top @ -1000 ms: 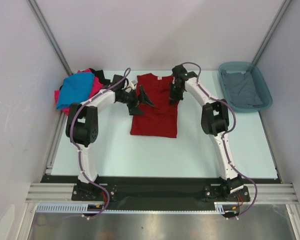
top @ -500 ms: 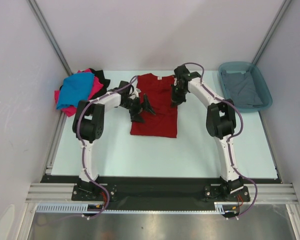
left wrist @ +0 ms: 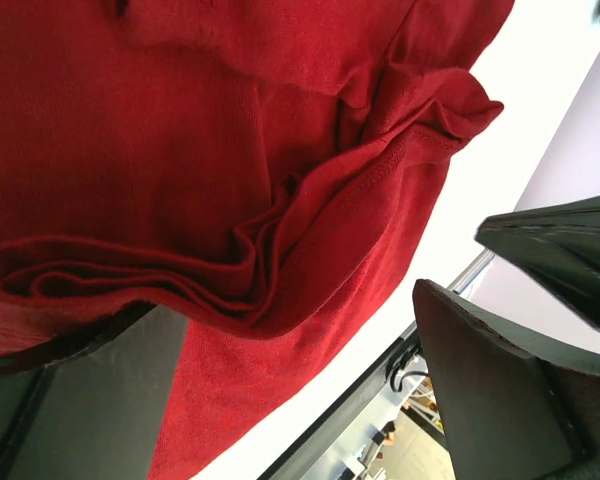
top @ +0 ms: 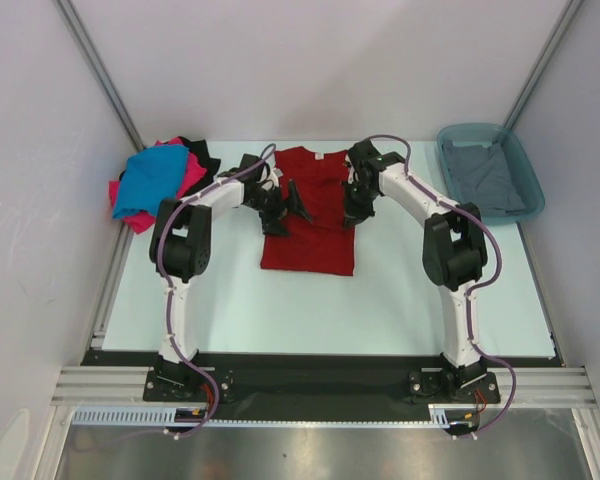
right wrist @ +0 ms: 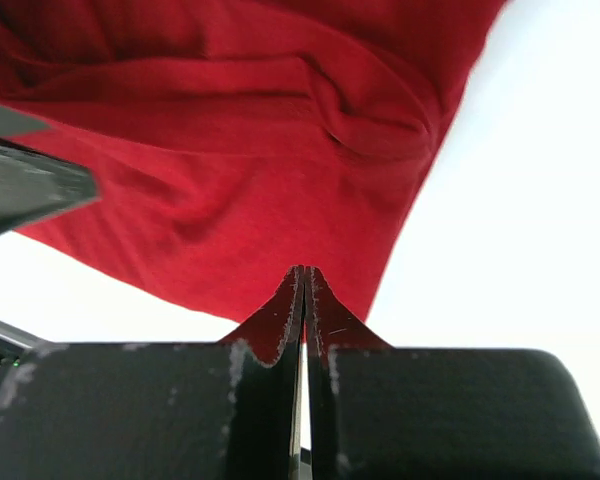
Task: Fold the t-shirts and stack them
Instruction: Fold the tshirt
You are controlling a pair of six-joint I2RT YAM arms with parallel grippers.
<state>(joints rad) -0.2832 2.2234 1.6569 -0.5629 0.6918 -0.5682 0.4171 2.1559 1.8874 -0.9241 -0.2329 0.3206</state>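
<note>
The dark red t-shirt (top: 309, 228) lies spread at the middle of the table (top: 280, 310), collar toward the far wall, its left side bunched into soft folds. The left gripper (top: 286, 205) hangs over that bunched side with its 2 fingers spread as wide as they go, gripping nothing, while the right gripper (right wrist: 301, 290) is closed tight at the shirt's right edge, holding nothing. The blue t-shirt (top: 148, 182), pink t-shirt (top: 191, 172) and black t-shirt (top: 204, 151) lie in 1 heap at the back left, and the grey t-shirt (top: 485, 180) lies in the teal tub (top: 450, 142) at the back right.
</note>
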